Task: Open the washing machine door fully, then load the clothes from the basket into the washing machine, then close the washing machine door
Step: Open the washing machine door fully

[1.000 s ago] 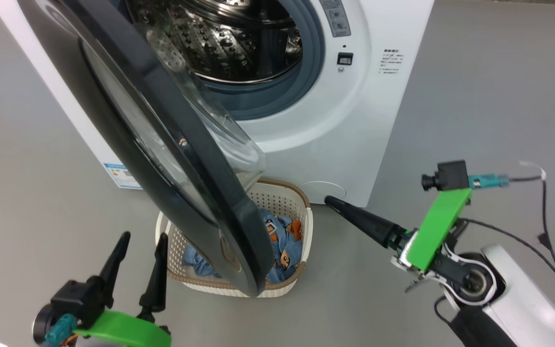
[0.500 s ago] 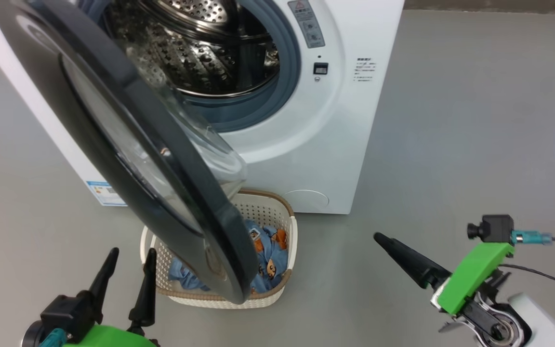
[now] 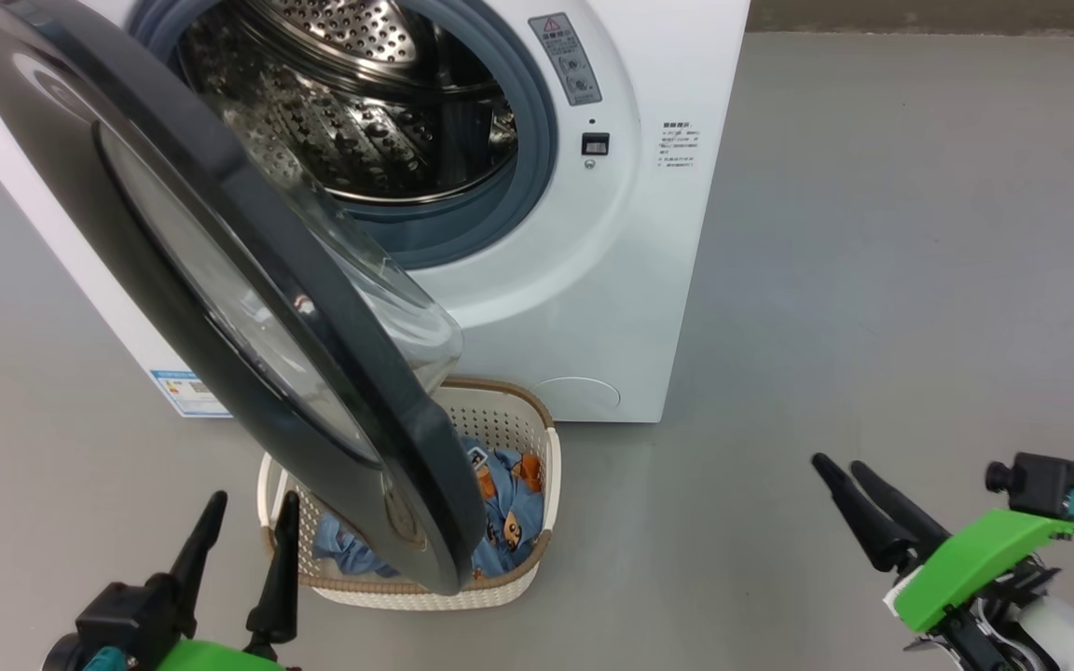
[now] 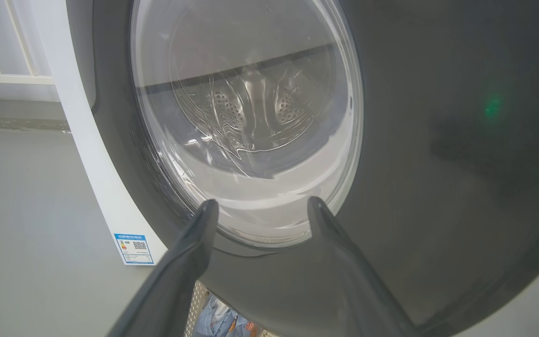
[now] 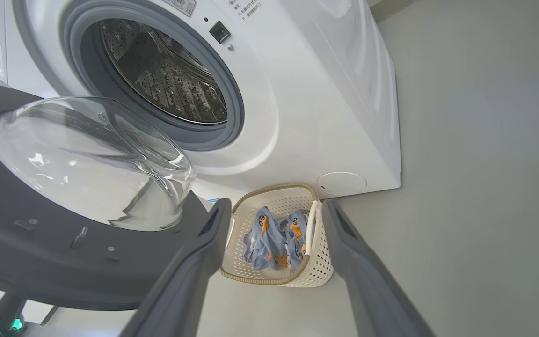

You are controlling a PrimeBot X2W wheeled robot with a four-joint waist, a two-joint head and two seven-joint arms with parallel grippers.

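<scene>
Both left gripper (image 3: 254, 500) and right gripper (image 3: 836, 462) gape apart, empty. The edge of the washing machine door (image 3: 220, 280) hangs over the basket (image 3: 500, 587); open floor (image 3: 733, 522) lies right of it.

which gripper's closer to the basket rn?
Left. The left gripper is open, right beside the left end of the basket; the right gripper, also open, stands well off to its right.
</scene>
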